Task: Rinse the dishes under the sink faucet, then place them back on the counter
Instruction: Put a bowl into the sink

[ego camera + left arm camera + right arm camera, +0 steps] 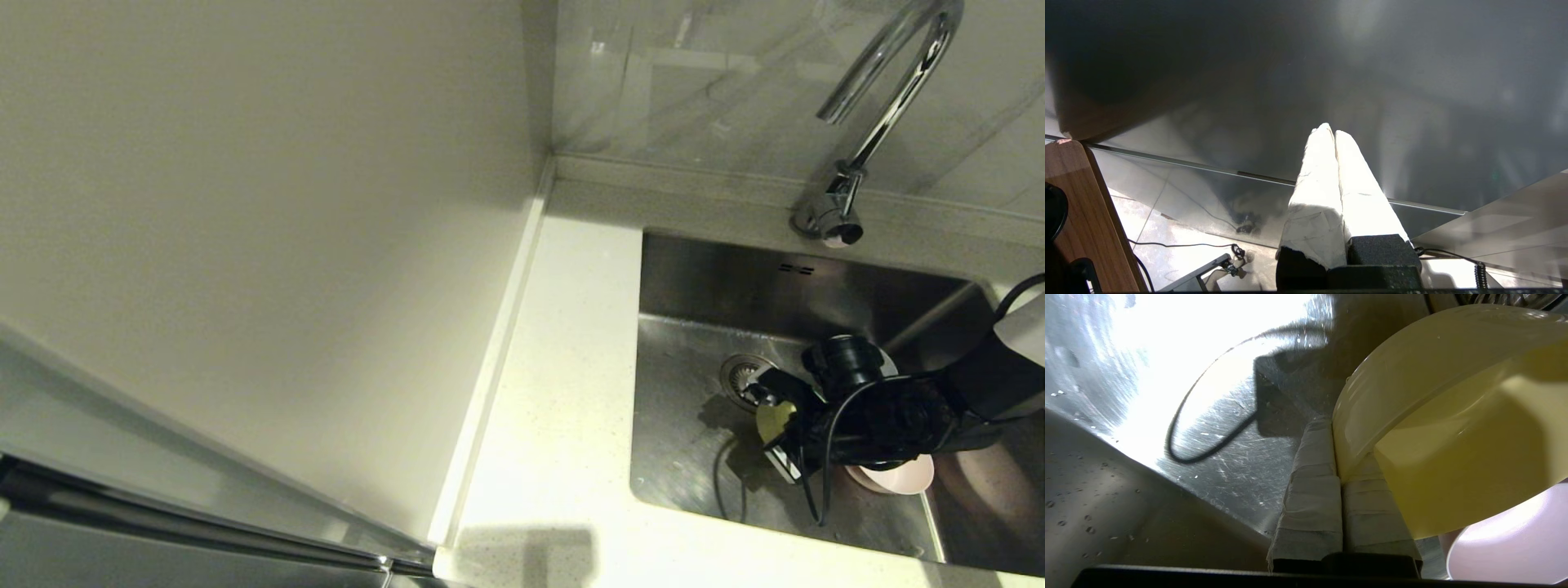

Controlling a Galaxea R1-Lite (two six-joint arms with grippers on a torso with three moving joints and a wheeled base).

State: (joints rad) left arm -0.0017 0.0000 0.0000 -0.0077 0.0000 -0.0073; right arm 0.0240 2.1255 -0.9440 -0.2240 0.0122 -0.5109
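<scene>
My right gripper (771, 429) is down in the sink (702, 286), shut on the rim of the yellow-green bowl (774, 419). The bowl (1453, 416) hangs tilted on edge just beside the drain strainer (740, 376), with one taped finger (1314, 457) outside its wall and the other inside. The pale pink bowl (894, 480) lies on the sink floor under my wrist and also shows as a pink bowl (1506, 543) in the right wrist view. The white bowl is hidden. The faucet (886, 98) arches over the sink's back; no water shows. My left gripper (1331, 131) is parked, shut and empty.
The white speckled counter (563, 367) runs along the sink's left side and front, bounded by a cream wall panel (245, 245) on the left. A black cable (722, 482) loops down from my right wrist over the sink floor.
</scene>
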